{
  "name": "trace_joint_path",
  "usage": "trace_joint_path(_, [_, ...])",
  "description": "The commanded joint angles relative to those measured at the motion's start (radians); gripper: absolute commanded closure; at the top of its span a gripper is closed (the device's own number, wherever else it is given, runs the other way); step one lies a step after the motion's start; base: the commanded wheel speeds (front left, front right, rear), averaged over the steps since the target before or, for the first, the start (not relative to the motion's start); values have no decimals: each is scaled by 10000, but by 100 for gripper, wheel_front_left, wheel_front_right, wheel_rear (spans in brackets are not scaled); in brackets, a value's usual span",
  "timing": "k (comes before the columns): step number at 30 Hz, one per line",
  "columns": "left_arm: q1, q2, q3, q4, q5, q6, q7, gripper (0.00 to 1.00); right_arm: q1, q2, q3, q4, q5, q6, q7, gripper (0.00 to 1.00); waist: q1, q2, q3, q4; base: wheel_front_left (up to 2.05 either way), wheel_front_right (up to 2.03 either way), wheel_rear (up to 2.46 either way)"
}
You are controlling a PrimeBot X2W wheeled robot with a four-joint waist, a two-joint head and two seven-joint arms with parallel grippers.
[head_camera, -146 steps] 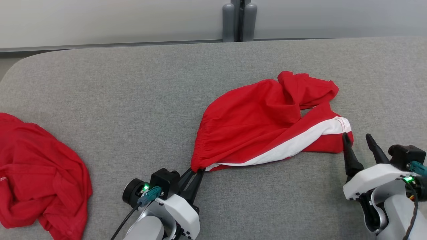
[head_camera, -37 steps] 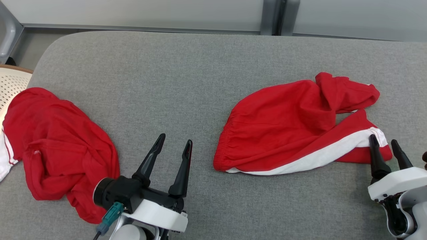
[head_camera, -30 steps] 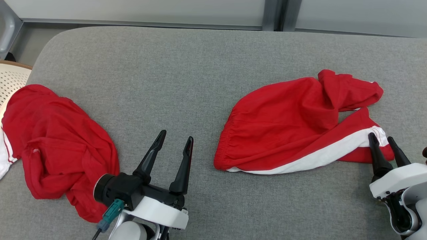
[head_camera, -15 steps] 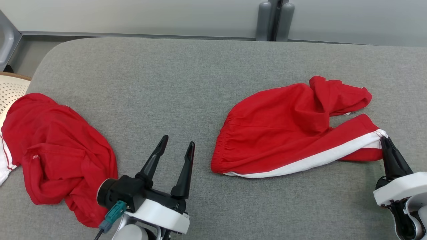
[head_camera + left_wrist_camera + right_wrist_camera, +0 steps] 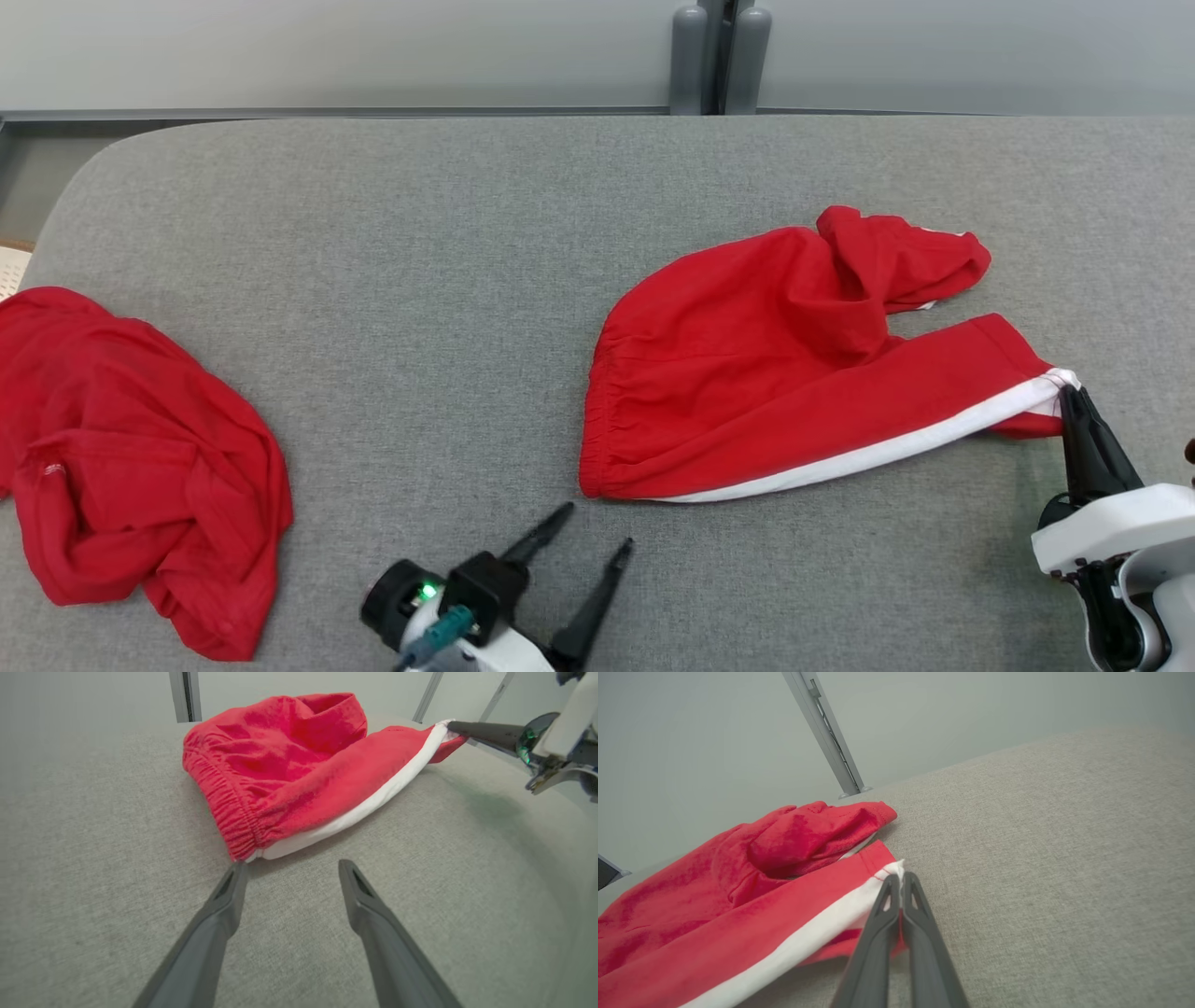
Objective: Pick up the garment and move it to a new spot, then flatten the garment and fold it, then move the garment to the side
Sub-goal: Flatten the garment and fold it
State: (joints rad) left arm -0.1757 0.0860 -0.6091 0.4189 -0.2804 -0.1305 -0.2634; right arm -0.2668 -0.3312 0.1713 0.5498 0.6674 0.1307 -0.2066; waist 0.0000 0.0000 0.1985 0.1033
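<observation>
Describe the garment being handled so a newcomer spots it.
On the grey table, look right of centre: red shorts lie there. Unlike the red heap at the left, they show a white side stripe, pinched by the right gripper.

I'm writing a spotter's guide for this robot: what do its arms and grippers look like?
The left gripper and right gripper each have two long dark grey fingers, tapered and slotted near the tips. Behind the left sit a black round housing, a green light and a teal connector. The right wrist has a white shell.
</observation>
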Motion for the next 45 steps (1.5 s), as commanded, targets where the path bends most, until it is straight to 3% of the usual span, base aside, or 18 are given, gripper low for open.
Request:
trace_joint_path(1, [-311,62,74,258,-10,10,-20,0,-87,23,14,-6,-77,0,26,100,0,0,6,-56,0,0,0])
trace_joint_path(8, [-1093,-136,54,1606,115,7,-18,0,-175,69,103,-122,-100,0,95,100,0,0,91,-245,0,0,0])
trace_joint_path(18, [-1574,-278,-257,1637,-103,5,-18,0,-236,52,91,-133,-142,0,172,100,0,0,291,-346,0,0,0])
trace_joint_path(19, [-1607,-281,-296,1629,-117,5,-18,15,-231,58,92,-126,-148,0,177,100,0,0,297,-351,0,0,0])
trace_joint_path(20, [-1636,-282,-320,1620,-146,6,-18,50,-222,59,96,-118,-158,0,183,100,0,0,299,-351,0,0,0])
trace_joint_path(21, [-1647,-284,-354,1609,-196,6,-18,100,-220,58,97,-110,-165,0,181,100,0,0,296,-350,0,0,0])
trace_joint_path(32, [-1437,-173,-519,1446,-379,6,-18,100,-243,-4,16,-41,-347,0,-18,100,0,0,-17,-206,0,0,0])
trace_joint_path(40, [-1618,313,-49,-21,-614,5,-20,100,-593,-353,-110,-799,-1003,0,-365,100,0,0,-667,-104,0,0,0])
trace_joint_path(45, [-2348,678,8,-1146,-1398,4,-18,100,-1023,-506,-291,-1771,-1513,0,-456,100,0,0,-1271,-86,0,0,0])
